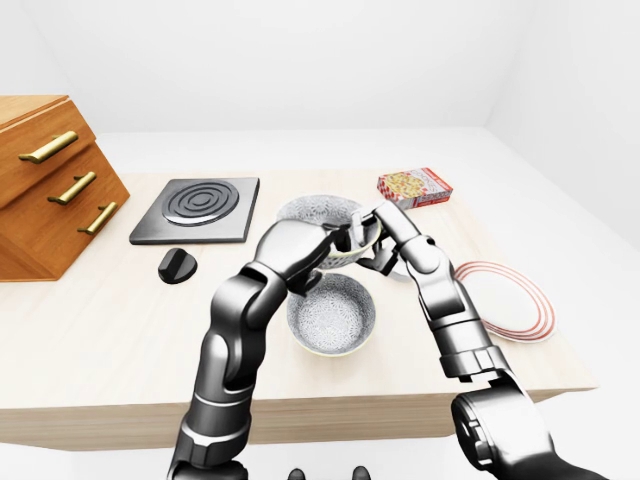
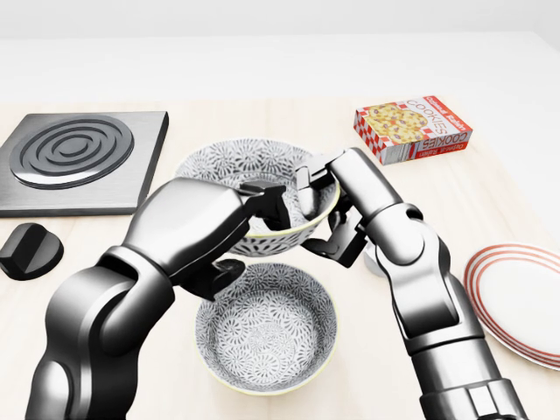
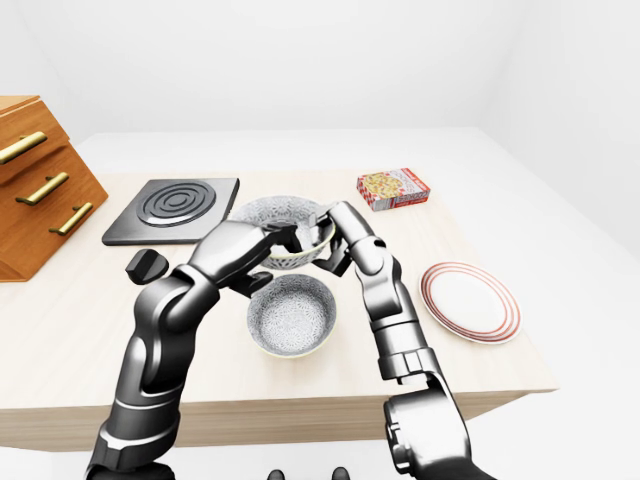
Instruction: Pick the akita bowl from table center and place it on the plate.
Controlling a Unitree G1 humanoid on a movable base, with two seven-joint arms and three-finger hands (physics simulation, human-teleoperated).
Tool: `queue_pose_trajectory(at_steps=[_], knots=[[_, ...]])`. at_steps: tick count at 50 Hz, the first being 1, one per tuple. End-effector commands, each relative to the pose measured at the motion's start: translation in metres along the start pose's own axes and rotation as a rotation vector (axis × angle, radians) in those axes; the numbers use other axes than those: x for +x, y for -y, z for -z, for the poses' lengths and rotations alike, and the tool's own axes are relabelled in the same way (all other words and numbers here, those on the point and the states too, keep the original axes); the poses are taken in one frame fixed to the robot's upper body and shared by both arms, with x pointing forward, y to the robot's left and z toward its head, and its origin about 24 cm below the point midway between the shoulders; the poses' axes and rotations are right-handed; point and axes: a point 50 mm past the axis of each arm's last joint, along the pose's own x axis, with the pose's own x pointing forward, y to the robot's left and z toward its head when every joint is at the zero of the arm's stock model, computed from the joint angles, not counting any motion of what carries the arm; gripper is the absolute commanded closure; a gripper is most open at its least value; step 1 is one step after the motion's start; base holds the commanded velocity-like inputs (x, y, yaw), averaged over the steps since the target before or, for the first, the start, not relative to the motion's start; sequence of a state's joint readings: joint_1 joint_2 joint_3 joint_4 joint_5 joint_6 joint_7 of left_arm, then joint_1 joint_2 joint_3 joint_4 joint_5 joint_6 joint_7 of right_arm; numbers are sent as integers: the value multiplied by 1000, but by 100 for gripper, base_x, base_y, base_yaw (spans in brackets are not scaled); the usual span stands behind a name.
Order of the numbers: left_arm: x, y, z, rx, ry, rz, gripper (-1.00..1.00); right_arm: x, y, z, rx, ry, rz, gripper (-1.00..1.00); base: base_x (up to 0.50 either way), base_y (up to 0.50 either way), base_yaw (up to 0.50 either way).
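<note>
Two patterned bowls sit near the table's middle. The upper akita bowl (image 2: 236,162) has both my hands on its near rim. My left hand (image 2: 254,229) curls over the rim from the left, fingers inside and thumb underneath. My right hand (image 2: 322,212) pinches the rim's right side, one finger inside and the others outside. I cannot tell whether the bowl rests on the table or hangs just above it. A second, similar bowl (image 2: 267,328) lies just below my hands. The white plate (image 2: 521,297) with red rings lies at the right, apart from both hands.
A cookie box (image 2: 411,129) lies at the upper right of the wooden table (image 1: 100,340). A black burner plate (image 2: 74,157) and a black knob (image 2: 29,249) are at the left. A wooden drawer cabinet (image 1: 50,190) stands on the table's far left.
</note>
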State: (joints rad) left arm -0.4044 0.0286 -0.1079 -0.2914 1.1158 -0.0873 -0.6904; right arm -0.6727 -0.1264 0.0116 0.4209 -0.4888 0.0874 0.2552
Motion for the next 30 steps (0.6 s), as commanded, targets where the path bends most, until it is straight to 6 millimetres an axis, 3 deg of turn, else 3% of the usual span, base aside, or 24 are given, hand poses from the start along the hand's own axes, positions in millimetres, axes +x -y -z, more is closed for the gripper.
queue_pose_trajectory(at_steps=[1,4,13,14,15,19,30], knots=[[1,0,8,19,-40,11,9,0,6,0,12,0,24,100,0,0,0],[1,0,8,21,-39,10,-8,-1,7,0,12,2,25,100,0,0,0],[0,-3,9,27,-43,3,-25,-1,12,2,12,-2,37,100,0,0,0],[1,-3,10,27,-44,0,-30,-2,12,2,12,-3,36,100,0,0,0],[1,-4,11,26,-44,-4,-48,-2,11,3,10,-6,36,100,0,0,0],[3,-10,13,17,-51,-23,-62,-2,11,4,10,-9,34,100,0,0,0],[-4,-45,13,-27,-66,-150,-67,-4,13,13,2,-43,38,100,0,0,0]])
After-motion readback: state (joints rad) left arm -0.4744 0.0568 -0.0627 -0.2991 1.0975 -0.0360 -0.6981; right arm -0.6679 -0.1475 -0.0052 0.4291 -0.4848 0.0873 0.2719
